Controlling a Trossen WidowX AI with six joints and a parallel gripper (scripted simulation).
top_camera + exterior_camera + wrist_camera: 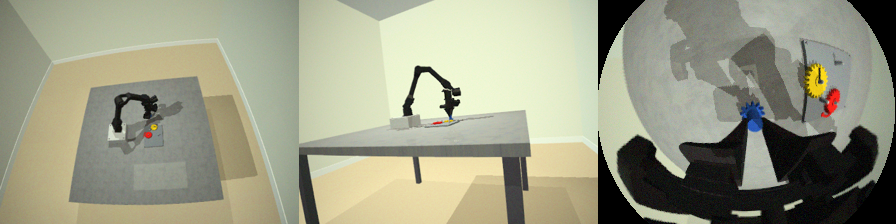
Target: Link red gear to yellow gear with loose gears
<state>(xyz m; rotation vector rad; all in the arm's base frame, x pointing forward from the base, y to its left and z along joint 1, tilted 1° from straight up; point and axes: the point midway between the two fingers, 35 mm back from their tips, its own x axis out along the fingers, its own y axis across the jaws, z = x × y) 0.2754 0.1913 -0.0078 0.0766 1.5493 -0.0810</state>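
Gripping the blue gear (151, 116) (451, 118) (754, 121), the end effector (148, 116) (450, 117) (754, 120) points down beside the grey board (154, 142) (440, 124) (838, 80).

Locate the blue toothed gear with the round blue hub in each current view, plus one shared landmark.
Top: mostly hidden under the gripper.
Exterior: right of centre, at the gripper's tips.
Wrist: centre, between the fingers.
Landmark: yellow gear with black stripe.

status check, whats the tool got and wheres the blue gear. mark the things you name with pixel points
Tool (450, 117) (754, 120) shut on blue gear (752, 111); gear off the board (154, 140) (441, 124) (833, 55), beside it; nothing seen blocking between them.
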